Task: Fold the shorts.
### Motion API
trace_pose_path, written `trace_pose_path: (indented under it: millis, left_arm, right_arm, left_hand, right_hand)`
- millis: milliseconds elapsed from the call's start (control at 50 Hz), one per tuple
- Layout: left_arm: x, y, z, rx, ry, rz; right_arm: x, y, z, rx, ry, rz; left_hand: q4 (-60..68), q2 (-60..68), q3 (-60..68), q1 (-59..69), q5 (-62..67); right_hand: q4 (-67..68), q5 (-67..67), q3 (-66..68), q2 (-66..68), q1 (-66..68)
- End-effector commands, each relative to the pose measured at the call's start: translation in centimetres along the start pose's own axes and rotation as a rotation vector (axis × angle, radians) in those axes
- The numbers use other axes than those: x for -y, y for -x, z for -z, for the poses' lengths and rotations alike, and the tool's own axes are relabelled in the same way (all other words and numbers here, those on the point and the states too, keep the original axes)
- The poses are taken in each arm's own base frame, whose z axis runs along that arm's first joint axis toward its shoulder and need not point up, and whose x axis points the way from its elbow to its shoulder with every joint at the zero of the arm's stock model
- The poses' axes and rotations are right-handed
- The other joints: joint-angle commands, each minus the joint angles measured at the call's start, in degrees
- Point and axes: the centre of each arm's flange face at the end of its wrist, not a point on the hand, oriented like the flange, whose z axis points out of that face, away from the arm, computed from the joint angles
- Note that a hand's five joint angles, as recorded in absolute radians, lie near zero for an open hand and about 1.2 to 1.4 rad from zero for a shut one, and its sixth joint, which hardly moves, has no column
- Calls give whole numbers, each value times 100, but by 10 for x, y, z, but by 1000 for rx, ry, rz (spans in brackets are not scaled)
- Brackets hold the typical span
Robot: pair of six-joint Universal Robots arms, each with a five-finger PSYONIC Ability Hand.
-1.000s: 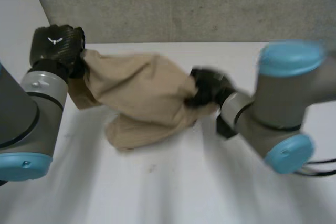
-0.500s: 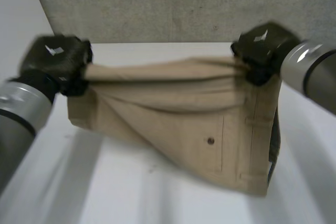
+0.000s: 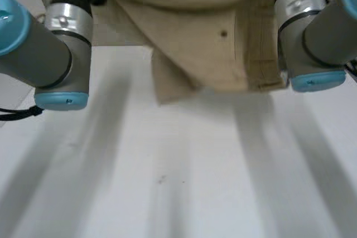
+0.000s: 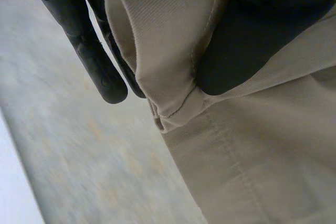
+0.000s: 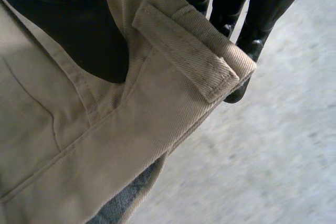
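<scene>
The tan shorts [image 3: 201, 32] hang in the air over the white table [image 3: 178, 182], stretched wide between the robot's two arms. A second ago they were held lower over the table; since then both arms have lifted and pulled apart. The left hand [image 4: 89, 40] pinches a stitched hem between thumb and straight fingers. The right hand [image 5: 79, 30] pinches the waistband beside a belt loop [image 5: 189, 51] in the same way. The cloth is now spread out, so it looks ready to be laid flat. No fold seems to have been made yet.
</scene>
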Motion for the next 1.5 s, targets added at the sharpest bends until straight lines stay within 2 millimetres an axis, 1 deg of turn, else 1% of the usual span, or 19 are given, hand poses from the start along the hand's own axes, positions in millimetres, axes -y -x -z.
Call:
trace_pose_path:
  millis: [20,80,140,160,200,220,280,400,460,520,540,640,740,860,980,1080,1160,1340,1500]
  left_arm:
    - [-5,-2,49,-30,99,-6]
    - [-12,-5,78,-79,206,-21]
    - [-15,-5,92,-102,255,-25]
    - [-18,-6,113,-135,322,-29]
    - [-18,-7,120,-144,342,-28]
    - [-24,-9,139,-174,399,-26]
    - [-32,-13,155,-200,449,-18]
    - [-61,-29,177,-257,560,-14]
    - [-73,-35,178,-271,585,-17]
    - [-77,-38,175,-276,587,-25]
    - [-82,-40,172,-276,590,-29]
    - [-87,-41,157,-259,570,-26]
    - [-86,-32,144,-224,552,-27]
    - [-80,-18,141,-194,544,-30]
    - [-68,-12,149,-202,540,-26]
    - [-74,-11,155,-213,560,-28]
    - [-83,-12,158,-217,588,-33]
    - [-92,-13,160,-218,608,-36]
    - [-97,-9,159,-214,621,-38]
  right_arm:
    - [11,-9,37,132,158,-3]
    - [4,-6,57,230,287,-8]
    - [0,0,78,331,407,-17]
    - [-1,1,83,354,430,-20]
    - [-2,4,91,398,476,-26]
    - [-4,6,95,419,501,-29]
    - [-12,13,108,494,575,-43]
    - [-59,50,126,630,716,-113]
    - [-75,63,130,646,754,-151]
    - [-86,70,130,641,779,-179]
    - [-93,74,129,626,787,-200]
    - [-108,70,118,522,785,-274]
    - [-110,58,111,446,776,-331]
    - [-65,11,107,361,700,-378]
    - [-41,-6,127,357,692,-384]
    - [-27,-8,160,397,711,-388]
    - [-27,-4,177,426,740,-391]
    - [-47,3,187,403,731,-391]
    - [-91,32,200,450,865,-412]
  left_hand:
    - [1074,1130,1176,1518,1514]
    - [1074,1130,1176,1518,1514]
    - [1074,1130,1176,1518,1514]
    - [1074,1130,1176,1518,1514]
    - [1074,1130,1176,1518,1514]
    - [993,1049,1095,1437,1433]
    - [757,813,860,1202,1198]
    - [-570,-515,-468,-126,-130]
    - [-2162,-2106,-2060,-1718,-1721]
    - [-3093,-3037,-2991,-2649,-2652]
    - [-3512,-3456,-3410,-3068,-3071]
    - [-3802,-3746,-3700,-3358,-3361]
    - [-3853,-3797,-3750,-3408,-3412]
    - [-3869,-3814,-3767,-3425,-3429]
    - [-3869,-3814,-3767,-3425,-3429]
    - [-3853,-3797,-3751,-3409,-3412]
    - [-3853,-3797,-3750,-3408,-3412]
    - [-3819,-3763,-3717,-3375,-3378]
    - [-3785,-3729,-3683,-3341,-3345]
  right_hand:
    - [1169,1486,1251,1283,2505]
    - [1169,1486,1251,1283,2505]
    - [1169,1486,1251,1283,2505]
    - [1169,1486,1251,1283,2505]
    - [1169,1486,1251,1283,2505]
    - [1169,1486,1251,1283,2505]
    - [1169,1486,1251,1283,2505]
    - [1169,1486,1251,1283,2505]
    - [1076,1392,1157,1189,2411]
    - [-953,-637,-871,-840,382]
    - [-2360,-2043,-2278,-2247,-1024]
    - [-4794,-4478,-4713,-4681,-3459]
    - [-4931,-4614,-4849,-4818,-3595]
    - [-4830,-4513,-4748,-4717,-3495]
    - [-4377,-4060,-4295,-4264,-3041]
    - [-3821,-3505,-3739,-3708,-2486]
    - [-3787,-3470,-3705,-3674,-2451]
    - [-3770,-3454,-3688,-3657,-2435]
    - [-3703,-3386,-3621,-3590,-2367]
